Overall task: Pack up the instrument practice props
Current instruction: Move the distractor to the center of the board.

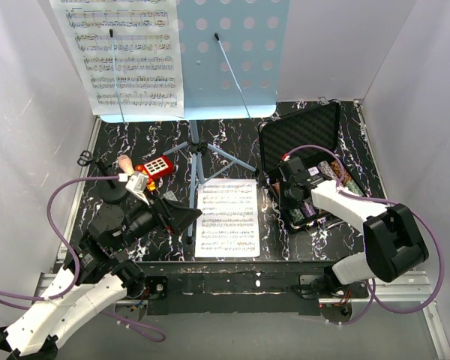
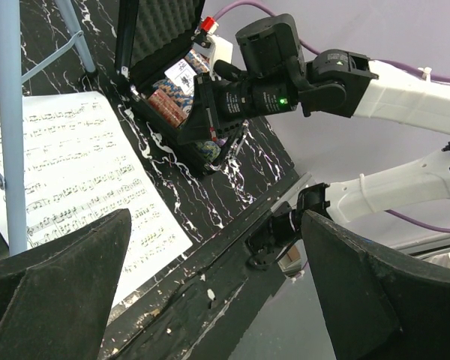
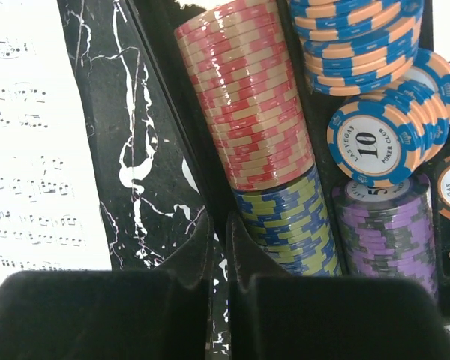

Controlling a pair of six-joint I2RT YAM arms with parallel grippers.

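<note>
The music stand (image 1: 210,94) is light blue with round holes. The table (image 1: 135,139) is black with white squiggles. The chips (image 3: 247,97) are striped red, blue, purple.

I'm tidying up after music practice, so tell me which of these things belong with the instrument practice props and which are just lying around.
Belongs to the job:
- light-blue music stand
- sheet music on the stand
- sheet music on the table
- small microphone

Just lying about:
- black foam-lined case
- poker chips in it
- red keypad gadget
</note>
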